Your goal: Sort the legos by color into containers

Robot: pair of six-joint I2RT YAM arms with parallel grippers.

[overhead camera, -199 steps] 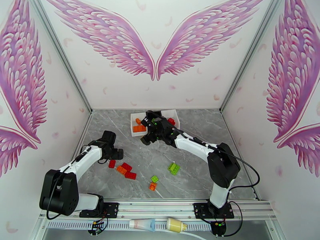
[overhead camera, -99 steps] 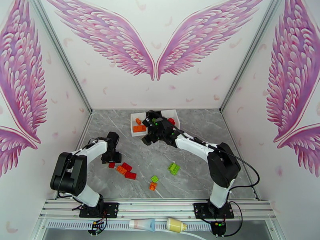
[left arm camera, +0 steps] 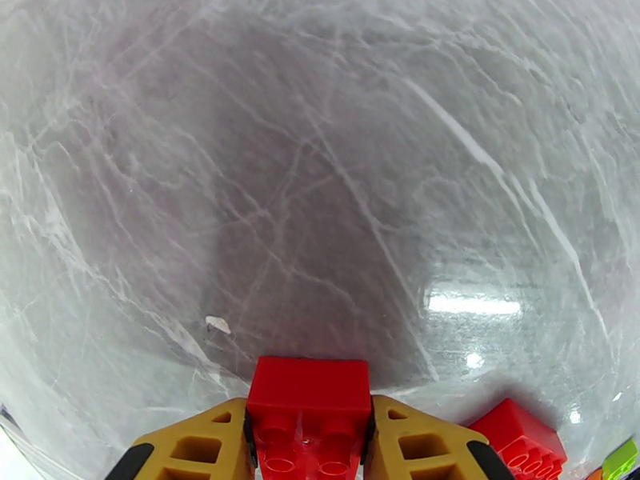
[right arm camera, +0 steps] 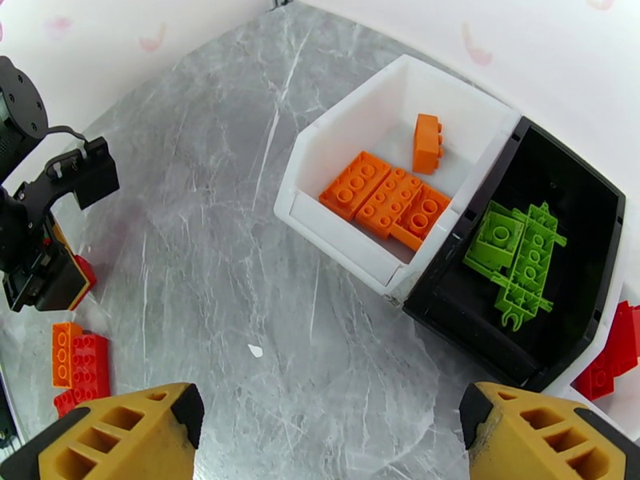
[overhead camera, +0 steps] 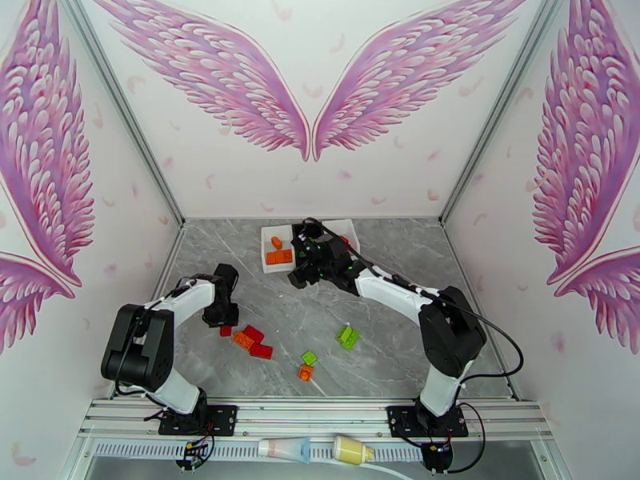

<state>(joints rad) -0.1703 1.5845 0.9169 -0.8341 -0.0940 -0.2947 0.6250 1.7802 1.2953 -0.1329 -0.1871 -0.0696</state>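
Grip check: left gripper was clamped on a red lego near the left edge of the worktop, with yellow fingers flat on its two side walls and studs facing the wrist camera. Couldn't tell whether it was off the surface. I judged the lego light, rigid and glossy. It has no give, so it could squirt out if pinched off-centre, and the flat walls were the place to hold, not studs or corners. Right gripper was spread wide with nothing between its jaws, hovering just in front of the containers at the middle of the far edge. The left white box held orange legos, the black middle box held green legos, and red legos showed at the right-hand white box. The held piece probably belonged in that one, and the right arm lay across the direct line to it, which I read as a collision risk. A second red lego sat just beside the held one, with an orange-and-red cluster near it. A green pair and a green-and-orange pair lay toward the near edge. A low sweep could scatter them.
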